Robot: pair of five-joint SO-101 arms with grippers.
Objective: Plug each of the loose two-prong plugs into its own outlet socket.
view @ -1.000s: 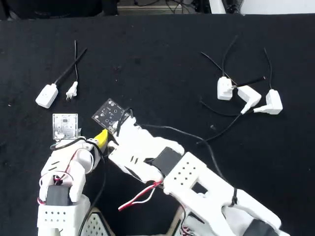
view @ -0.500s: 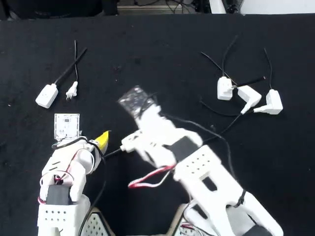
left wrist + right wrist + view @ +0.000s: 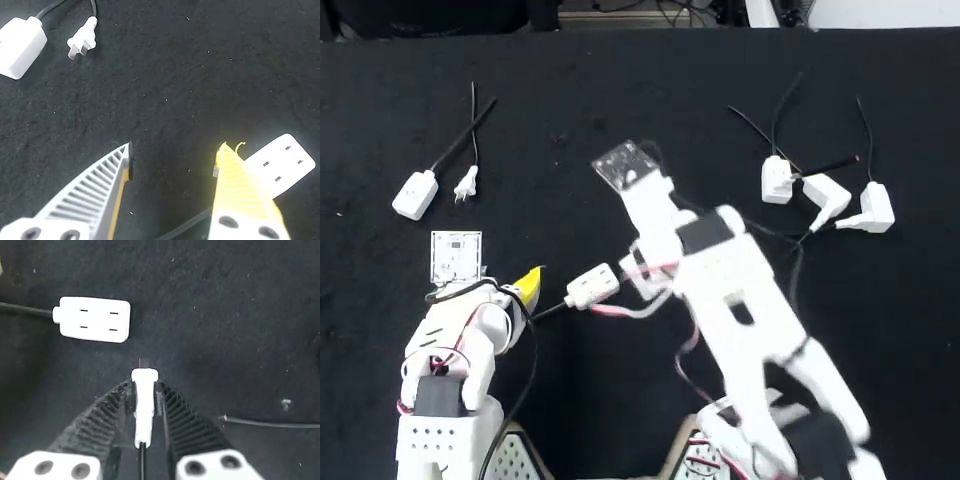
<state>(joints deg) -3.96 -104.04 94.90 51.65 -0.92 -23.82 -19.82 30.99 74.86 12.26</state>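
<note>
My right gripper (image 3: 145,384) is shut on a small white two-prong plug (image 3: 144,402), prongs pointing forward just above the black cloth. A white outlet socket (image 3: 94,319) with two pairs of slots lies a short way ahead of the prongs and to one side, apart from them. The high view shows this socket (image 3: 592,287) between my left gripper (image 3: 526,283) and the right arm (image 3: 720,270). My left gripper (image 3: 175,147) is open over bare cloth, its yellow finger (image 3: 240,185) next to the socket (image 3: 280,162). Another loose plug (image 3: 466,185) and socket (image 3: 415,195) lie at the far left.
Three white plug adapters (image 3: 825,195) with thin black cords lie clustered at the far right. A small white marker card (image 3: 455,256) is fixed to the left arm. The table (image 3: 620,90) is covered with black cloth.
The right arm has swung away from the left gripper, toward the far side and right, uncovering the socket on the cloth. The left arm has stayed still.
</note>
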